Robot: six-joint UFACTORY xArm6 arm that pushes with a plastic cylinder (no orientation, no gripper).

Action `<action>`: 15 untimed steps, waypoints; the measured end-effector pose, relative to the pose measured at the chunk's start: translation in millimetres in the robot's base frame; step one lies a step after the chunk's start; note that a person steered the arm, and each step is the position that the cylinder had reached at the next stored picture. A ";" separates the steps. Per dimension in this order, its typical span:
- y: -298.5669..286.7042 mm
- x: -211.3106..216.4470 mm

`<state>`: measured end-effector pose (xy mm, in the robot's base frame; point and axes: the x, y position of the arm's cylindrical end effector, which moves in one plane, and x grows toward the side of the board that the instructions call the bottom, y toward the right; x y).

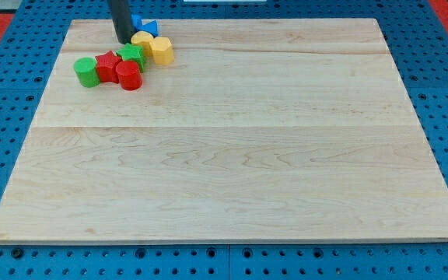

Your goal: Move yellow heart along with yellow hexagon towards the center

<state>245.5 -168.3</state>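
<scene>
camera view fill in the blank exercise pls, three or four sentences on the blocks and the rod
1. All the blocks sit near the view's top ____ corner of the board.
2. My tip is just left of the ____ heart.
3. The yellow hexagon lies to the heart's ____.
4. The green cylinder is the ____most block.

Missing: left; yellow; right; left

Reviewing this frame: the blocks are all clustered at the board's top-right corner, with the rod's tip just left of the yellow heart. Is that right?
Not quite: the camera view shows the cluster at the board's top-left corner, not top-right. The rest holds: my tip sits just left of the yellow heart, with the yellow hexagon on the heart's right.
</scene>
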 end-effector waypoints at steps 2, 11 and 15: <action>7.7 1.3; 38.6 -1.1; 105.5 62.0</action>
<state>307.5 -62.8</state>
